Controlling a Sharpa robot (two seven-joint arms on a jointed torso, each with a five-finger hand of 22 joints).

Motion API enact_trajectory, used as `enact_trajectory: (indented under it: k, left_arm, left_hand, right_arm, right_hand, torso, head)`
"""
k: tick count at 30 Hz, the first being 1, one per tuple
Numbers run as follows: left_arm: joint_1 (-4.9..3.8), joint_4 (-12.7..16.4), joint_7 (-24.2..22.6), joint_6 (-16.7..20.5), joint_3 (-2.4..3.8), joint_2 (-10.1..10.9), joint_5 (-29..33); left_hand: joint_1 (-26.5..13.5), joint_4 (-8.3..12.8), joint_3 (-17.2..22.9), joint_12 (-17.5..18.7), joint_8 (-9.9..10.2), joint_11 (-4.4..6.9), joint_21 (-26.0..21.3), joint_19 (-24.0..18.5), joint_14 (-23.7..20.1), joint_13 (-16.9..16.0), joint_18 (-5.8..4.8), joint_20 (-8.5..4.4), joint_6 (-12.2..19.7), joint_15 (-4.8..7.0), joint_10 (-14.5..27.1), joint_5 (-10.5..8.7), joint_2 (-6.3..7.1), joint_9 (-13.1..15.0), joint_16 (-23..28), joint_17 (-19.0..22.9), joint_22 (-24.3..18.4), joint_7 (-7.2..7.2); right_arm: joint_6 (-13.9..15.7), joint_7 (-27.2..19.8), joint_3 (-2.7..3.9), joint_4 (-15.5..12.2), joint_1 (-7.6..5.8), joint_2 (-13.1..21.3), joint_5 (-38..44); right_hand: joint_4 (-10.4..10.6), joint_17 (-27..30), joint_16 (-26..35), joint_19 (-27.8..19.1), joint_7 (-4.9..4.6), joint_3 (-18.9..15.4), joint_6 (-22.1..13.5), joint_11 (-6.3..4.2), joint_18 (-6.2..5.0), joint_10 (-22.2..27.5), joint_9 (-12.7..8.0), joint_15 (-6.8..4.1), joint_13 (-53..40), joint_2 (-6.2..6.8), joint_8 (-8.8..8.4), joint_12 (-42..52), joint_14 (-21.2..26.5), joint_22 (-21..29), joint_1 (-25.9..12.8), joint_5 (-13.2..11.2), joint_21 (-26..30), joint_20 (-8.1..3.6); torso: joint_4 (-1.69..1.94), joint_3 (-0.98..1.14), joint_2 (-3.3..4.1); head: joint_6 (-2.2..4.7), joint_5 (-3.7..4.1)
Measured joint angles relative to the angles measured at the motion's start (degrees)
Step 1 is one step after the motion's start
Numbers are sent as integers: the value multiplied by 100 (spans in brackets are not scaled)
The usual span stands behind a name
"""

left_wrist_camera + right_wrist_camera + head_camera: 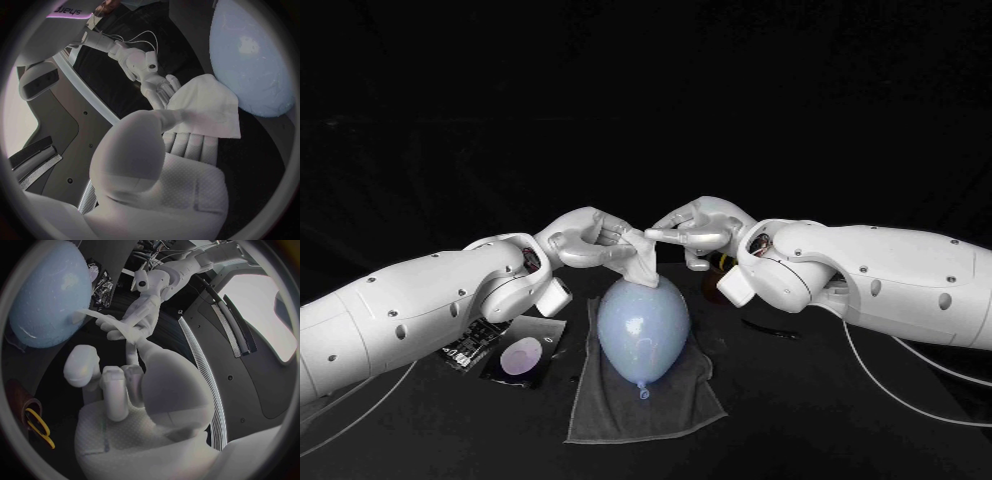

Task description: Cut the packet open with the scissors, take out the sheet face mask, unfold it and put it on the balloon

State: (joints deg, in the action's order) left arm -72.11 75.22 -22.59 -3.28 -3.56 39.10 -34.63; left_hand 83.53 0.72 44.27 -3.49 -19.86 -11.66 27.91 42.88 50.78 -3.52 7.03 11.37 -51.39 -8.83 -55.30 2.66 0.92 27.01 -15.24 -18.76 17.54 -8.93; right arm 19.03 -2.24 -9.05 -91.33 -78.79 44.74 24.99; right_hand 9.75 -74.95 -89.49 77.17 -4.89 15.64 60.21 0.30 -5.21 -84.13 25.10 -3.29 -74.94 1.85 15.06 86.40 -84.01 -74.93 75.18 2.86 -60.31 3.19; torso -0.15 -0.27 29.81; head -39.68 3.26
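Folded white mask [642,262], held aloft, touches the far end of the pale-blue balloon [643,325].

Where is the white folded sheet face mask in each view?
Head view: white sheet face mask between left hand and right hand, at pale blue balloon's far end.
Left wrist view: mask at left hand's fingertips, beside balloon.
Right wrist view: mask, thin strip beside balloon.
Shared landmark: balloon.

The balloon [643,322] lies on a towel [610,415] at the centre of the bench [848,420]. The packet [519,355] lies on the bench just left of the towel. The sheet mask [643,262] hangs over the balloon's far end, held in the left hand [589,240] (the right hand [692,230] meets its edge). The scissors [37,427] lie behind the right hand.
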Motion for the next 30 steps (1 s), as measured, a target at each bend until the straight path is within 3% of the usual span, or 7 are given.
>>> enact_trajectory:
  k: [2,19,30]
  left_arm:
    - [2,0,1,0,0,0,-2]
    - [1,1,7,1,-1,2,-13]
    - [1,0,9,1,-1,2,-15]
  left_hand:
    - [0,0,0,0,0,0,0,0,0,0,0,0,0,0,0,0,0,-1,0,0,0,0]
    - [0,0,0,0,0,0,-1,0,0,0,0,0,0,0,0,0,0,3,0,1,-1,0]
    - [0,17,17,0,0,20,-1,0,0,0,0,0,0,0,-20,0,0,3,0,9,8,0]
  right_arm:
    - [-15,12,0,-1,-1,1,0]
    - [-50,49,1,-1,-4,0,6]
    - [-40,51,1,-1,-5,-1,9]
  right_hand:
    - [51,0,0,0,-35,-51,-36,4,0,4,-16,0,0,84,0,-38,0,1,-115,0,31,0]
    - [67,4,18,-23,-56,-67,-58,48,2,15,-34,36,1,102,0,-61,7,-1,-143,0,53,23]
    - [-288,0,39,-23,-56,240,-58,49,3,15,-49,36,0,111,-1,-70,8,-2,243,0,53,23]
  torso:
    - [0,0,0]
    - [1,0,1]
    - [1,0,3]
  head:
    - [0,0]
    - [-7,1]
    - [-13,1]
